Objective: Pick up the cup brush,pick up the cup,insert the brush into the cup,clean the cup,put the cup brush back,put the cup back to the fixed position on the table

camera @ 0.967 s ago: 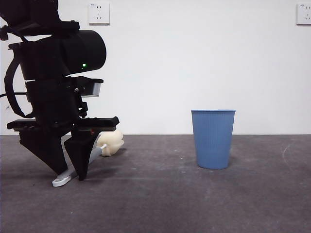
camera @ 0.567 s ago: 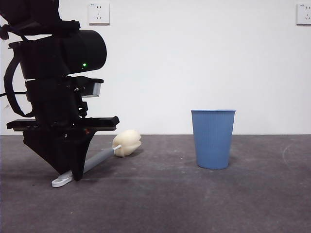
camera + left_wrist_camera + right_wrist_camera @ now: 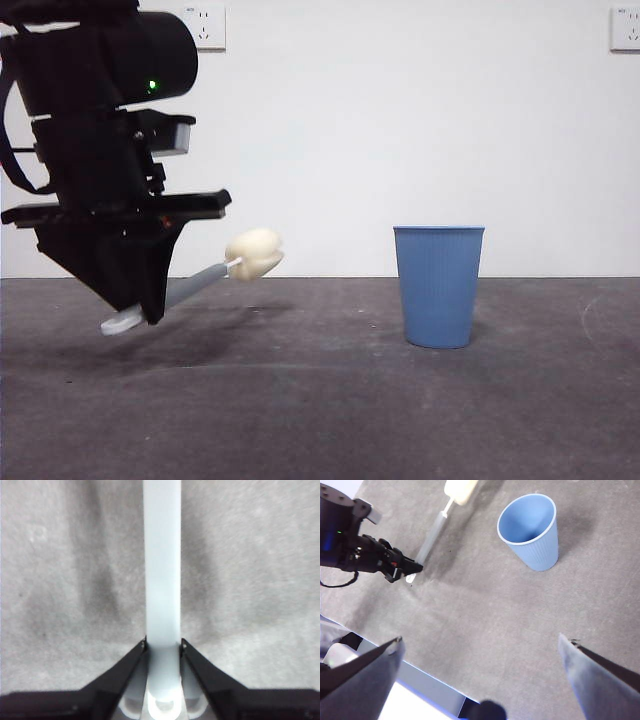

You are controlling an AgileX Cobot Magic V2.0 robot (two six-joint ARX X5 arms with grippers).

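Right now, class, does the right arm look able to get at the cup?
Probably yes. The right gripper hangs open above the table, and the cup stands upright with nothing around it. The left gripper holds the brush off to one side.

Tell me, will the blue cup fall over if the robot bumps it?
Probably, yes. The cup is tall and narrows toward its base, so a nudge near the rim could tip it. It looks like thin plastic and is empty inside, so it is likely light. Once on its side, it might roll in a curve.
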